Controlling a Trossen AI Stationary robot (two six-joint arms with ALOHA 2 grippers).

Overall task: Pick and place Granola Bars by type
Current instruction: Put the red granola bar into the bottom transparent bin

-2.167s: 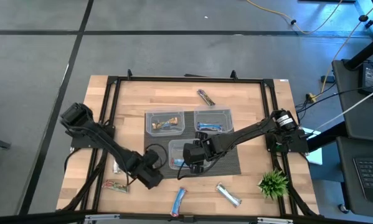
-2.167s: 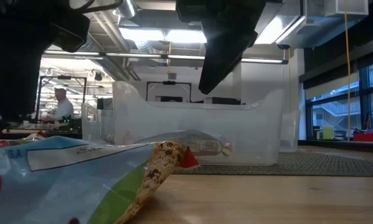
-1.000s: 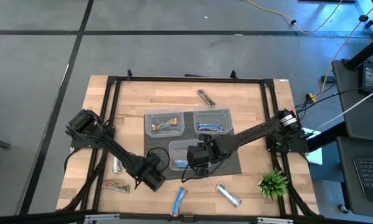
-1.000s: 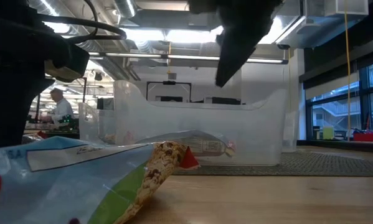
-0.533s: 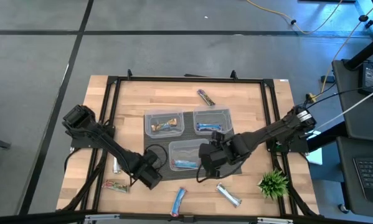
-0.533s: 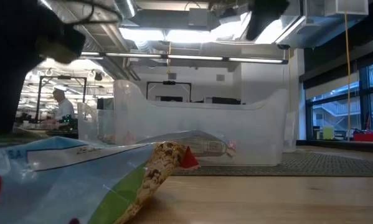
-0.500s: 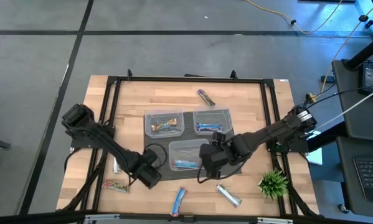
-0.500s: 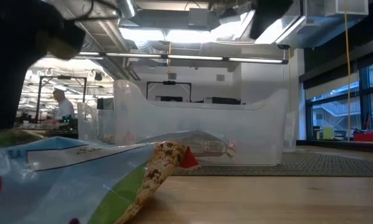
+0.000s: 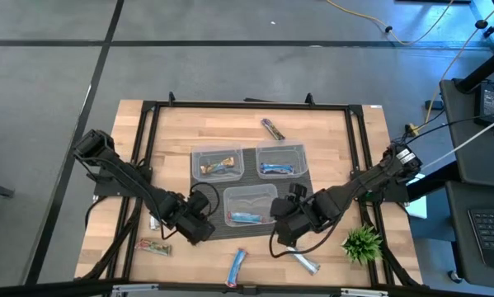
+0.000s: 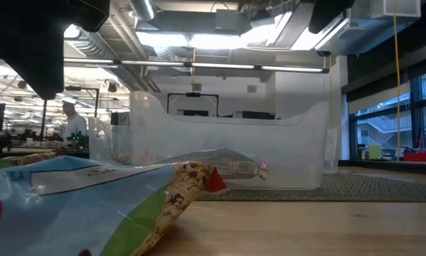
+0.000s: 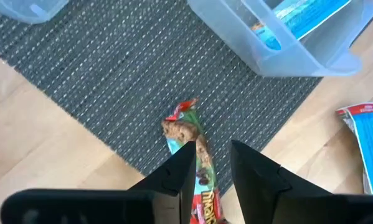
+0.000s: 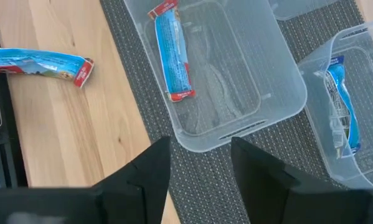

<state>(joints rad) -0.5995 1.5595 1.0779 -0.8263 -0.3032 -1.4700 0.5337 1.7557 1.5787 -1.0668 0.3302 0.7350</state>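
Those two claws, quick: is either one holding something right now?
Left gripper: partly open, holding nothing, above a green-and-red granola bar on the grey mat.
Right gripper: open, holding nothing, above the clear tub.

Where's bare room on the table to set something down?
The wood behind the tubs is bare apart from one bar, and the right side above the plant is free. The front edge is crowded with loose bars and both end effectors.
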